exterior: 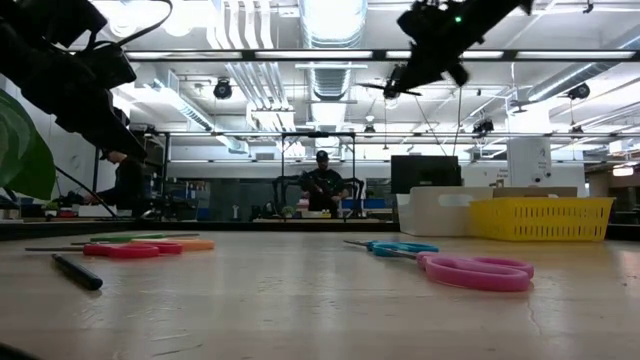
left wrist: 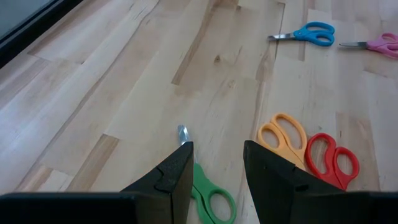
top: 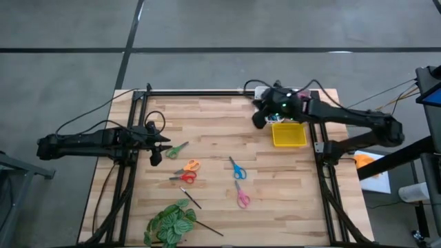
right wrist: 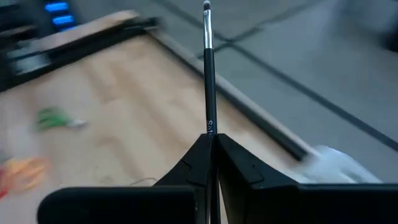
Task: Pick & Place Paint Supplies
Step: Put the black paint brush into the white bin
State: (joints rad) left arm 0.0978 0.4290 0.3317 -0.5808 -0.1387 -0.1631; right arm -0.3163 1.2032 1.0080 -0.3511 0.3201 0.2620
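High view: right gripper (top: 265, 116) w/ brush is seen by yellow bin (top: 289, 134), to be centred over bin pre-release; rt wrist view: thin dark brush (right wrist: 208, 74) clamped upright; left wrist view: left gripper (left wrist: 217, 165) part open over green scissors (left wrist: 208, 190) on counter (left wrist: 124, 93).

Green scissors (left wrist: 208, 193) partly hidden behind left claw (left wrist: 217, 168).

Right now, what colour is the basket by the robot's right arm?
Yellow. The basket shows best in the high view, beside the right gripper.
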